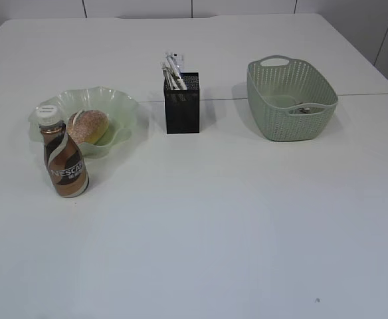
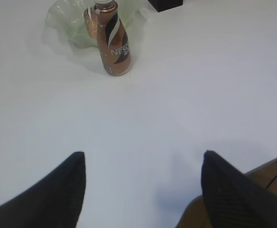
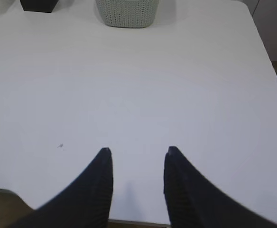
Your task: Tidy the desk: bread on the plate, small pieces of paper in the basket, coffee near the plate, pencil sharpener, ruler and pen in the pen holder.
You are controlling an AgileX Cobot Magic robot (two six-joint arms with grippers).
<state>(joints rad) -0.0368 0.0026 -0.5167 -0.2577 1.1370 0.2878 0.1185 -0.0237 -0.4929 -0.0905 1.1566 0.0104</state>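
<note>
Left gripper (image 2: 143,190) and right gripper (image 3: 137,180): jaws apart, nothing held. Coffee bottle (image 1: 64,154), just beside plate (image 1: 124,106) near table's left edge, could be toppled if brushed.

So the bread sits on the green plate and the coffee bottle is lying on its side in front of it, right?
Not quite. The bread does sit on the green plate, but the coffee bottle stands upright in front of it, cap on top, not on its side. The exterior view shows this clearly.

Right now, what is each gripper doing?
Left gripper: open, holding nothing.
Right gripper: open, holding nothing.
</note>
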